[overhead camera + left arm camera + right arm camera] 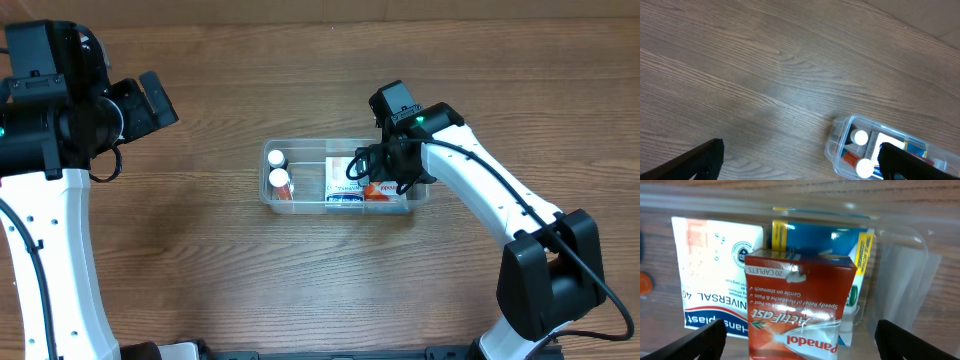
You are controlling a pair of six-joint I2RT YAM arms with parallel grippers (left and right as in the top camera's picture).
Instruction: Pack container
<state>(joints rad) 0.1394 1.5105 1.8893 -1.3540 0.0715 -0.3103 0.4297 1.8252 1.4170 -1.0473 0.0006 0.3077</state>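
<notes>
a: where is the container?

b: just right of the middle of the overhead frame, flat on the wooden table, its long side running left to right. in the left wrist view it shows in the lower right corner.

a: what is inside?

b: at its left end are two white-capped bottles, the upper bottle just above the lower bottle, which has an orange body. right of them lies a white box printed "universal". in the right wrist view a blue and yellow box sits to the right of it, and a red panadol box fills the middle of the frame, nearest the camera and overlapping the other two.

a: and the right gripper?

b: it hangs over the container's right end. its fingers are spread wide, one in each lower corner of the right wrist view. the red panadol box lies between them with a gap on either side, so neither finger touches it.

a: the left gripper?

b: in the upper left of the overhead frame, well apart from the container. its fingers are spread too, with bare table and the container's left end showing between them.
</notes>
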